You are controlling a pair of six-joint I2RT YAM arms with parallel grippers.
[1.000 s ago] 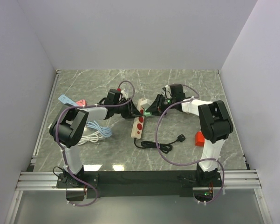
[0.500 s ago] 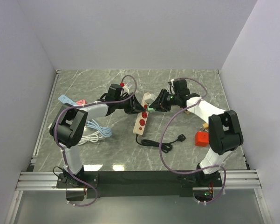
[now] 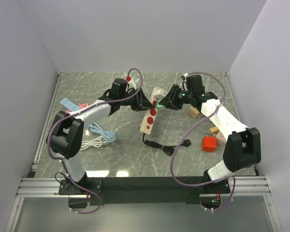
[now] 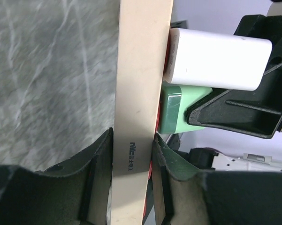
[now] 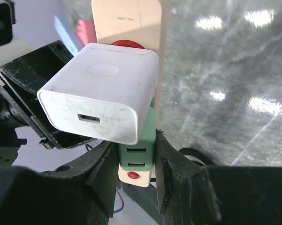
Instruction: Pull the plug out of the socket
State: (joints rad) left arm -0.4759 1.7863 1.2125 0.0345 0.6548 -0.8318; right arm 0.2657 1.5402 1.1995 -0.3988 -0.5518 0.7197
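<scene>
Nearest you, the black cord [image 3: 168,151] trails loose over the counter [image 3: 111,164] from the low end of the power strip [image 3: 147,123], its own plug lying free. It should drag along lightly and not resist you. The strip is a long, rigid beige bar with red sockets, tilted so its far end stands up between the two arms (whether the near end touches down, I can't tell). Your left fingers [image 4: 97,164] are clamped across its front and back faces, just below the occupied sockets. That is a sound hold, since hard plastic won't give. But the faces look smooth, so expect the strip to slide or twist in the pads if the pull goes off-axis.

Next up the strip sits the green plug [image 5: 136,159] — a small, hard, blocky adapter seated in a socket. Your right fingers [image 5: 173,168] are closed on its two flat sides, close to the strip's face. It looks light and stiff. The resistance should all come from the socket's grip on the pins, and that will likely let go suddenly. Pull straight out along the pins — no levering.

Farthest along, right beside the green plug, is the white charger [image 5: 101,93], bulkier and also plugged in (it overhangs your right fingers, so watch for rubbing as the green one comes out).
</scene>
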